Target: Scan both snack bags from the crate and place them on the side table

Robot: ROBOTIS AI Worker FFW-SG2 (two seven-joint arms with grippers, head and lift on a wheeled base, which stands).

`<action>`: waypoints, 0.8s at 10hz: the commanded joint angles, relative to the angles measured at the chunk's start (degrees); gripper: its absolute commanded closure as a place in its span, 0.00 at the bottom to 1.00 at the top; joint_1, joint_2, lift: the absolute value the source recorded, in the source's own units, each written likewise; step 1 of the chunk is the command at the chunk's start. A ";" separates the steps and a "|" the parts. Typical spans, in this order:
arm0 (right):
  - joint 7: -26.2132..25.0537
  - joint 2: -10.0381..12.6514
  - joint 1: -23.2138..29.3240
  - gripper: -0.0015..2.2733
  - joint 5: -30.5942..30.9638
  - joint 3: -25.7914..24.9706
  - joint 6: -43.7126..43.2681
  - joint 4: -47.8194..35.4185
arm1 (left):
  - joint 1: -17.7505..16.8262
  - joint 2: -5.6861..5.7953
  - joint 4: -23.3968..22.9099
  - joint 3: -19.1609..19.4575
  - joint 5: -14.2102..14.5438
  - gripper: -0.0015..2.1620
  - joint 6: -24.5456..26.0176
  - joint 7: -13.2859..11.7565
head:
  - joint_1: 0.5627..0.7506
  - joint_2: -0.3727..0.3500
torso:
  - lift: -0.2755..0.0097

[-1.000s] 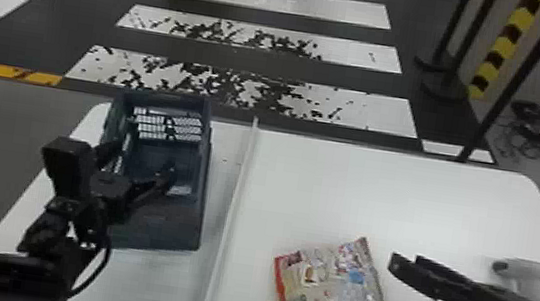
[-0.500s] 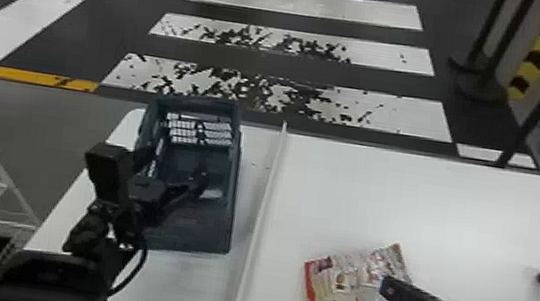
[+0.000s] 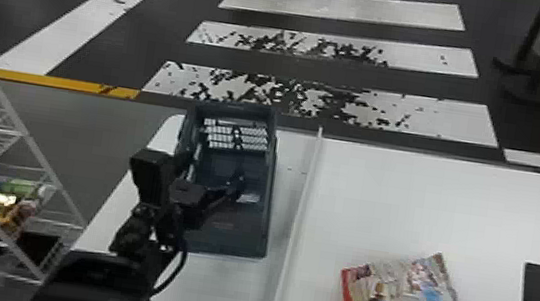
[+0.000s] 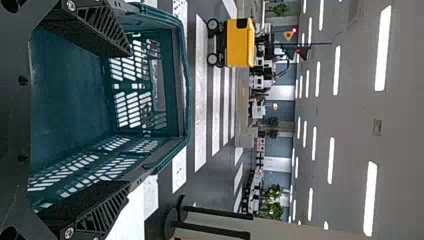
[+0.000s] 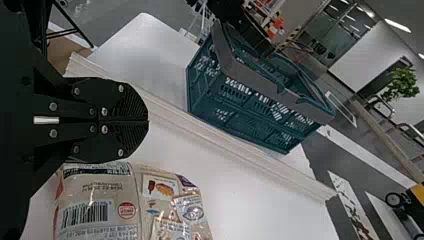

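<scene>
One right gripper [image 5: 147,121]: pinched closed on nothing, lower right of the head view.
Snack bag [image 3: 422,282]: on the white table [image 3: 404,196], lower right, just beside that gripper. If we dip in closed, we'd probably just shove the slick wrapper around.
Left gripper [image 4: 129,119]: spread open at the crate, left of centre.
Crate [image 3: 241,242]: a crooked reach could snag its wall and drag it on us.
Divider [image 3: 298,217]: carry low, we clip it.

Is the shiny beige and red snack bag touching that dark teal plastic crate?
Apart. The head view shows the bag and the crate on opposite sides of a long, raised white strip, with bare tabletop between.
</scene>
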 commanded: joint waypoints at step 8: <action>-0.09 0.14 -1.63 0.98 3.62 1.93 -2.35 7.61 | -0.02 0.16 0.10 -0.17 0.00 0.04 -0.09 -0.09 | 0.70 0.84 | 0.62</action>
